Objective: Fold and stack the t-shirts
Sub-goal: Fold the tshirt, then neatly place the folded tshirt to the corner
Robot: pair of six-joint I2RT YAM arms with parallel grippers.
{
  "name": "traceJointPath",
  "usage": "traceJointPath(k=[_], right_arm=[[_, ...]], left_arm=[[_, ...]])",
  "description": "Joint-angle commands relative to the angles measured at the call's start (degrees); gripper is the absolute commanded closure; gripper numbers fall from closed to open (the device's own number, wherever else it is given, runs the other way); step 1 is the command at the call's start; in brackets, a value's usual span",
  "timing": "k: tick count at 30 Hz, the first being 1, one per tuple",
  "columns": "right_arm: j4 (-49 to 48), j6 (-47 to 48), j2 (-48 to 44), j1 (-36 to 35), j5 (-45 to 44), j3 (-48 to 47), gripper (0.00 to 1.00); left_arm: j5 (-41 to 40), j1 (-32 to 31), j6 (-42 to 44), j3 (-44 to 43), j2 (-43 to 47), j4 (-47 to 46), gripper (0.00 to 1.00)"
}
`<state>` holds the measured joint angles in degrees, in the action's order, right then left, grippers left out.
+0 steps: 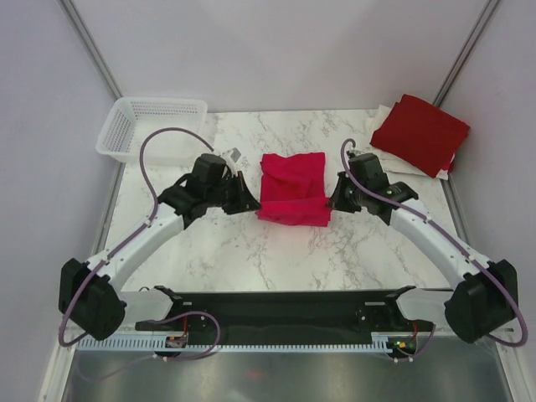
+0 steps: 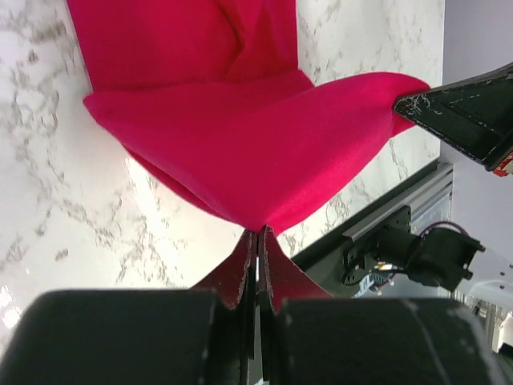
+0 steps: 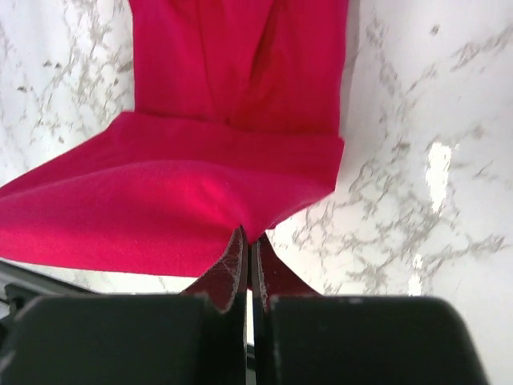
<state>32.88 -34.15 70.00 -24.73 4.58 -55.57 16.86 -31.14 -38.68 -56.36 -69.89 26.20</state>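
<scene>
At mid-desk in the top view, the crimson tee lies part-folded w/ its near edge doubled over. The left fingers are at its near-left corner and the right fingers at its near-right. A darker red tee sits folded far right on the white tees; the mesh basket is far left.

Left wrist view: left fingers are clenched on a pinch of the crimson cloth. It sags btwn the two holds, so it's prob. light and limp, w/ no stiffness of its own.

Right wrist view: right fingers are likewise clamped on the hem corner. The near edge rises toward them and the rest lies flat on the marble.

Soft knit shd grip fine but drapes and creases. It's best taken at the hem corners, both sides level and taut, so the fold lands square.
</scene>
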Motion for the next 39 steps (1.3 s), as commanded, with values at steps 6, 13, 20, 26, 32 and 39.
traceJointPath(k=[6, 13, 20, 26, 32, 39], right_arm=[[-1.49, 5.59, 16.53, 6.79, -3.61, -15.34, 1.0], [-1.87, 2.25, 46.33, 13.12, 2.61, -46.29, 0.02], [-3.23, 2.68, 44.38, 14.1, -0.97, -41.5, 0.02], [-20.81, 2.77, 27.22, 14.1, 9.2, -12.21, 0.02], [-27.77, 2.34, 33.43, 14.1, 15.45, -9.64, 0.02], [-28.93, 3.21, 43.2, 14.27, 13.44, -17.1, 0.02]], left_arm=[[5.36, 6.78, 7.74, -18.77, -18.75, 2.02, 0.98], [10.73, 14.77, 9.15, -49.85, -53.43, 5.87, 0.6], [14.72, 14.97, 12.65, -76.2, -66.38, 19.51, 0.0], [9.26, 13.56, 16.35, -58.03, -50.11, 19.51, 0.0], [5.38, 11.54, 18.64, -40.26, -32.96, 18.54, 0.0], [3.01, 11.1, 19.6, -16.0, -10.64, 15.64, 0.0]])
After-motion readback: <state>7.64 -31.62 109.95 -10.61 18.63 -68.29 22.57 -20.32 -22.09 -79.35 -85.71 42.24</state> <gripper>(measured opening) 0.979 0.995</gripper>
